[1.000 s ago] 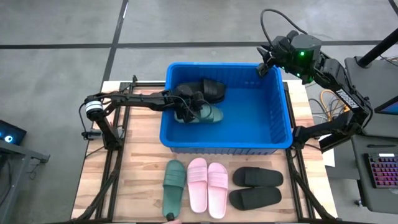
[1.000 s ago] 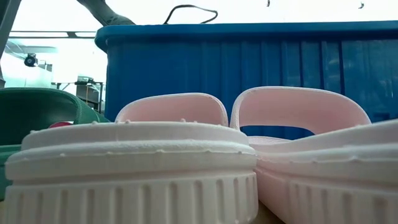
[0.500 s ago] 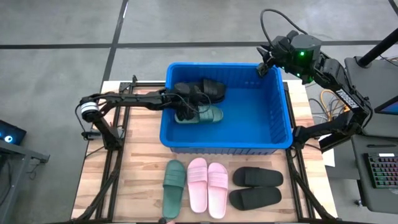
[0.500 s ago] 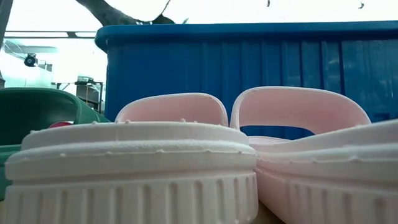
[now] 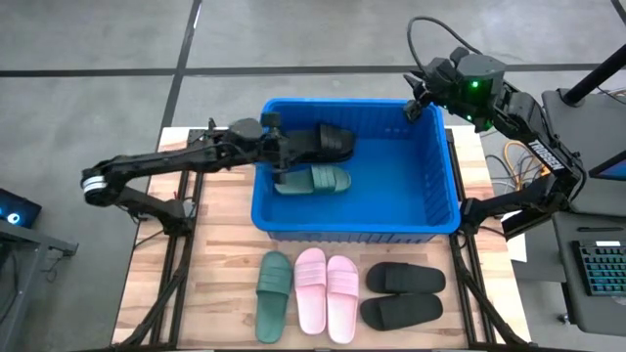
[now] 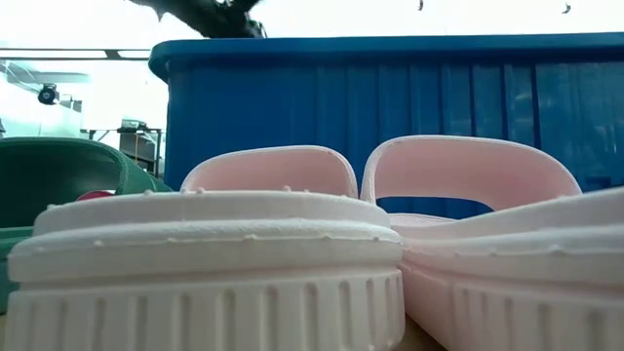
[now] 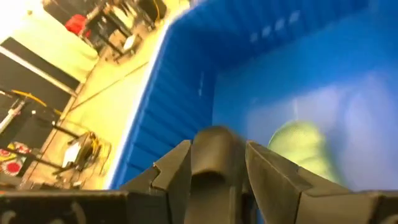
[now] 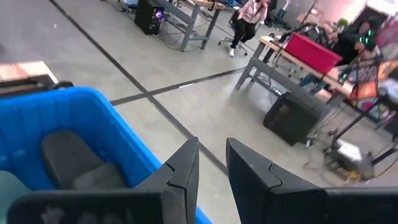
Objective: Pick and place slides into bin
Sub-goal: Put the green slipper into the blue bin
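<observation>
Wooden planks top the work table (image 5: 196, 284), where a big blue bin (image 5: 430, 210) sits toward the far side and most of the footwear lies in a row in front of it. Two slides are already inside the bin: a black slide (image 5: 328, 142) against the far wall and a green slide (image 5: 318, 180) just beside it on the floor of the bin. Five remain on the table: a second green slide (image 5: 274, 294), the pink pair (image 5: 327, 293) touching side by side, and the black pair (image 5: 403, 294) lying crosswise near the right corner.

By that count the job looks less than a third done.

Over the bin's left wall hangs the left gripper (image 5: 277, 149), reaching in above the two stowed slides. Its wrist view shows the fingers (image 7: 171, 171) spread apart with nothing between them, the green slide lying below, which suggests that slide has been set down and the arm is free for the next one. The right gripper (image 5: 419, 98) waits raised at the bin's far right corner, its fingers (image 8: 245, 163) slightly parted and empty.

From table height, the pink pair fills the foreground with the blue wall rising behind. What is left appears to be five more trips to the front row.
</observation>
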You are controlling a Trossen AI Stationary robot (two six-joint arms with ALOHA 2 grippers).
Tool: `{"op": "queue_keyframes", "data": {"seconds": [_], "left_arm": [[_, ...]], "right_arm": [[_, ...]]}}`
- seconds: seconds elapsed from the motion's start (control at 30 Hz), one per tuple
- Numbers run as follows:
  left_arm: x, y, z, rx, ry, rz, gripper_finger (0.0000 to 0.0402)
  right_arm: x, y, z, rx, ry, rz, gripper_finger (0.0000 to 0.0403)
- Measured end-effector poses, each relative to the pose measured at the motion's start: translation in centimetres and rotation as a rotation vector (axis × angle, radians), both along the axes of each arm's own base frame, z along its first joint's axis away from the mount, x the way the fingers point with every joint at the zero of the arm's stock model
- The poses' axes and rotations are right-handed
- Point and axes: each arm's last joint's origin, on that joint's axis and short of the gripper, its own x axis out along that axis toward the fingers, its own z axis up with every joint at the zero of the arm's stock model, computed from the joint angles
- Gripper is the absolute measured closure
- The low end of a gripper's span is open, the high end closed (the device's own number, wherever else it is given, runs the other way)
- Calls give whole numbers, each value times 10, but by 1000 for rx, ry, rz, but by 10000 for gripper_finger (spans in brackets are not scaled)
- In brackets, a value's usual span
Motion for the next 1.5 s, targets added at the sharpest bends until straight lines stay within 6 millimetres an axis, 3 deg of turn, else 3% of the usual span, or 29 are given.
{"op": "queue_keyframes", "data": {"seconds": [0.17, 0.3, 0.5, 0.6, 0.8, 0.97, 1.23, 1.5], "left_arm": [[-19, -31, 39, -150, -165, -25, 265], [-36, -48, 67, -437, -371, -21, 265], [-53, -68, 88, -974, -478, -241, 265], [-52, -84, 91, -1076, -440, -350, 265], [-38, -128, 76, -1106, -298, -374, 265], [-29, -162, 49, -1135, -110, -252, 265], [-13, -218, 5, -1333, 194, -150, 265], [-11, -244, -22, -1414, 380, -21, 265]], "right_arm": [[4, -2, -2, -27, 55, 17, 330], [4, -2, -4, -13, 59, 15, 330], [4, -2, -4, -9, 55, 17, 330], [4, -2, -4, -12, 63, 21, 330], [3, -1, -8, 11, 92, 22, 330], [3, -1, -8, 17, 86, 19, 330], [3, -1, -8, 19, 90, 20, 330], [3, -1, -9, 20, 97, 20, 330]]}}
